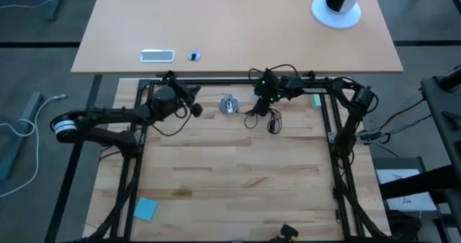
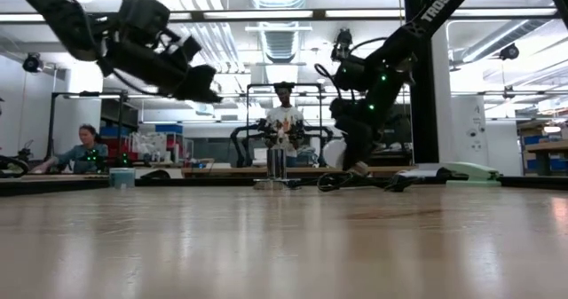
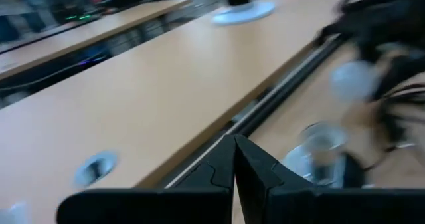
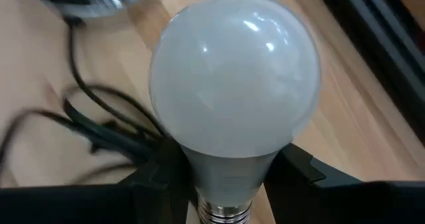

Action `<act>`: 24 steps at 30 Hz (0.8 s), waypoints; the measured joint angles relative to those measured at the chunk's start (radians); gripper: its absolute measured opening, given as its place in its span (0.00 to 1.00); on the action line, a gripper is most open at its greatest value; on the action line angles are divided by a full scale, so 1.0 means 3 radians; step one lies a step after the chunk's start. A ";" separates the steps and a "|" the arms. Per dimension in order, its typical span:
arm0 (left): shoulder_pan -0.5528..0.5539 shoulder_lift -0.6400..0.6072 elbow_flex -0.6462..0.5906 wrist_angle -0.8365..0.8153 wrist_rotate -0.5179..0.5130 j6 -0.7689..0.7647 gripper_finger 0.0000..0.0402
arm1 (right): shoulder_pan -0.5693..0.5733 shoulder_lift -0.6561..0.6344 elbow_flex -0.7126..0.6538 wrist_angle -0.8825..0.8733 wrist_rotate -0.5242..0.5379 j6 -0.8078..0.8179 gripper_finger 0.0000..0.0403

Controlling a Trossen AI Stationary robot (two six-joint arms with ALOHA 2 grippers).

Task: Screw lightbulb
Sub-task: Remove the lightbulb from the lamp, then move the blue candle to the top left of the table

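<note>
The white frosted lightbulb (image 4: 234, 71) fills the right wrist view, its silvery screw base (image 4: 224, 213) toward the wrist. My right gripper (image 1: 261, 107) is shut on it, just right of the round silver socket (image 1: 229, 104), which stands on the wooden table near its far edge. The socket's black cord (image 1: 265, 120) lies looped beside it. My left gripper (image 1: 195, 108) is shut and empty, raised above the table just left of the socket; the socket also shows in the left wrist view (image 3: 317, 149). My right gripper pinches the bulb's narrow grey neck (image 4: 226, 174), just above the screw base, between its two fingers (image 4: 159, 177). The round glass end points away from the wrist, past the fingertips. The bulb is lifted clear of the table, over the black cord.
A second lighter table (image 1: 238, 27) stands beyond the far edge, with a white round stand (image 1: 336, 12), a small pale plate (image 1: 157, 55) and a grey cable grommet (image 1: 193, 55). A blue pad (image 1: 145, 209) lies at the near left. People show in the room behind (image 2: 284, 121).
</note>
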 joint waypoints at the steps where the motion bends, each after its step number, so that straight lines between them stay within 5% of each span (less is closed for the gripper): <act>1: 0.0000 -0.0038 -0.0054 -0.0002 -0.0116 0.0001 0.00 | -0.0002 0.0002 0.0000 -0.0083 0.0055 0.0005 0.35; 5: 0.0021 -0.0154 -0.0230 -0.0002 -0.0398 0.0012 0.00 | -0.0010 0.0009 -0.0011 -0.0302 0.0260 -0.0023 0.35; 24: 0.0045 0.0008 -0.0285 -0.0012 -0.0429 -0.0165 0.00 | -0.0017 0.0018 -0.0202 -0.0311 0.0310 -0.0124 0.41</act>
